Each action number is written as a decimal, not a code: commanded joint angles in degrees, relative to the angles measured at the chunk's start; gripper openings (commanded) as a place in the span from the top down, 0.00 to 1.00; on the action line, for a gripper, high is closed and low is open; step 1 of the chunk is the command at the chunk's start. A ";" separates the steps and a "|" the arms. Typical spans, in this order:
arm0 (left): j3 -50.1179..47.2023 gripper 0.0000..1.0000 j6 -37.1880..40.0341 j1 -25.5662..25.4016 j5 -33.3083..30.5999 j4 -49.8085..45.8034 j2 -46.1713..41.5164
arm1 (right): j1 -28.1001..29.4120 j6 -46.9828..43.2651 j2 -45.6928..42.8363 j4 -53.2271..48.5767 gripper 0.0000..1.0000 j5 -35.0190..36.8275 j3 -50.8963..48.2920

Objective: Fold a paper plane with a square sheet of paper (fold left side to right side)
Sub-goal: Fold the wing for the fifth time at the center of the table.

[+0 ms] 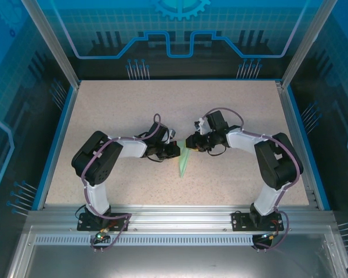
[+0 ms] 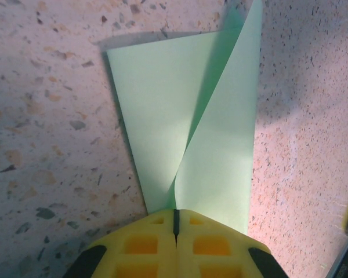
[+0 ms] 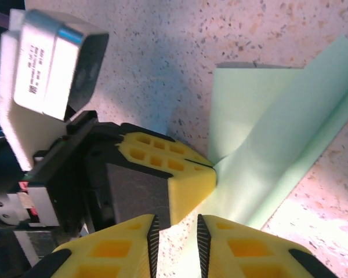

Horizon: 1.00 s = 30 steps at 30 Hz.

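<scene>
One paper plane [image 2: 162,116], seemingly pinned by the left end effector [image 2: 175,219].

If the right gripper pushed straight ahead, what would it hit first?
Probably the left gripper, shut and pressing the folded green paper just ahead of the right gripper; depth is unclear.

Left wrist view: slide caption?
Closed left tool pressing the narrow end of the folded mint paper onto the speckled table.
</scene>
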 commanded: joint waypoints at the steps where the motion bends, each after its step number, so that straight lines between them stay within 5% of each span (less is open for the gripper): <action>1: -1.60 1.00 1.21 0.36 -1.32 -0.59 1.13 | 0.34 1.80 2.45 1.41 0.78 -1.29 2.60; 30: -3.16 1.00 1.28 0.38 -5.26 -2.13 0.27 | 1.88 -0.84 11.87 -2.69 0.78 2.30 7.59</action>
